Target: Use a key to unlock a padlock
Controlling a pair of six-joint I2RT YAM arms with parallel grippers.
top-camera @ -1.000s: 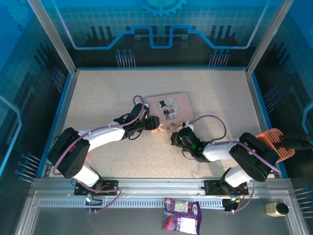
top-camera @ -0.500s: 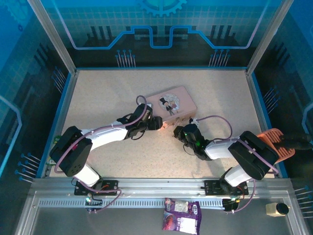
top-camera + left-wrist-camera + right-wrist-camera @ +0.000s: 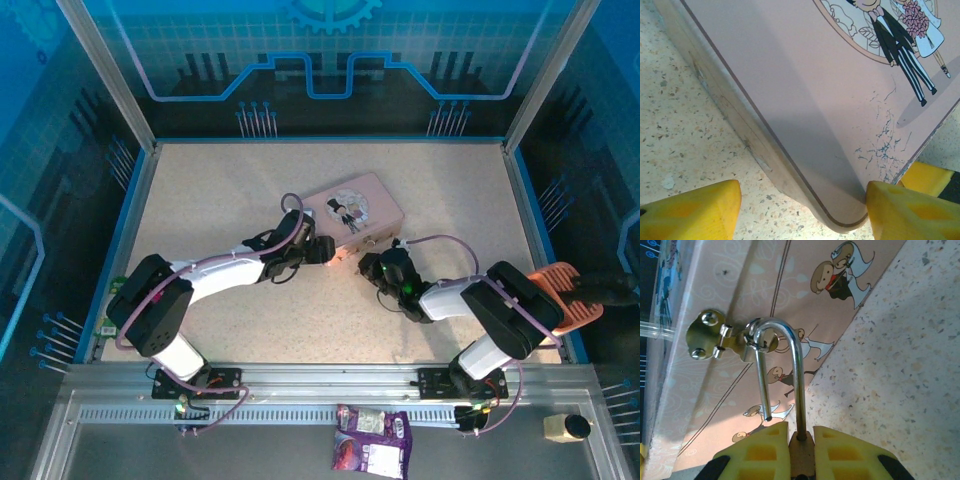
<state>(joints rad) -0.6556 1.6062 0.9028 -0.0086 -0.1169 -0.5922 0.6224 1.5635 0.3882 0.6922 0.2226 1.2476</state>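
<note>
Padlock (image 3: 801, 460) between right fingers (image 3: 760, 455)

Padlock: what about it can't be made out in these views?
- Right wrist view: the body of the padlock is wedged between the fingers of the right gripper and cut off by the bottom edge, so its keyhole end is hidden.
- Top view: the padlock is too small to make out at the right gripper's tip.

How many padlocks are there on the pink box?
1. The padlock is hooked through the brass clasp on the pink box, its body pinched in the right gripper.
</note>
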